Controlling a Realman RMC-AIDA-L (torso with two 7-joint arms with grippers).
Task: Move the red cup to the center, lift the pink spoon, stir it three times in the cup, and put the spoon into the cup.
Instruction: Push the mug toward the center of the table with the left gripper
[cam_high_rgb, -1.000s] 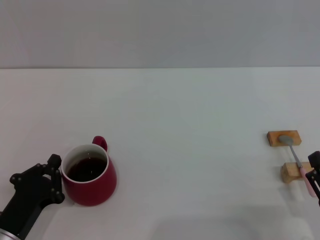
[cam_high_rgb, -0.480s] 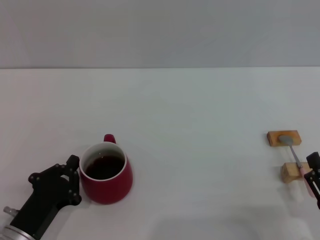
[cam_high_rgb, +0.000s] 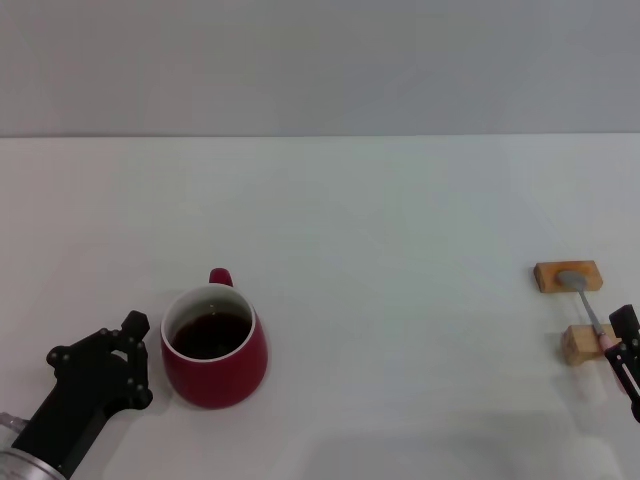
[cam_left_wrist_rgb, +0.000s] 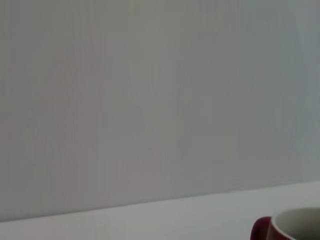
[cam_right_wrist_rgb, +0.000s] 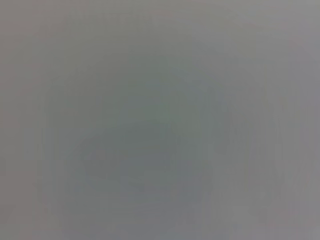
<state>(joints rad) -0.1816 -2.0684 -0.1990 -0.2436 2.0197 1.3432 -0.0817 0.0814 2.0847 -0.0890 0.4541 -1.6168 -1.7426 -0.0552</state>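
Observation:
The red cup stands upright on the white table at the front left, with dark liquid inside and its handle pointing away. Its rim also shows in the left wrist view. My left gripper is shut just left of the cup and a little apart from it. The pink spoon lies across two tan wooden blocks at the right, bowl on the far one. My right gripper is at the right edge, open, with its fingertips well above the pink handle end, which it mostly hides.
The far wooden block and the near wooden block stand close to the table's right edge. A grey wall runs behind the table. The right wrist view shows only blank grey.
The left gripper pushed the cup to the right, then drew back a little to the left and left the cup standing. The right gripper stayed still over the spoon's handle.

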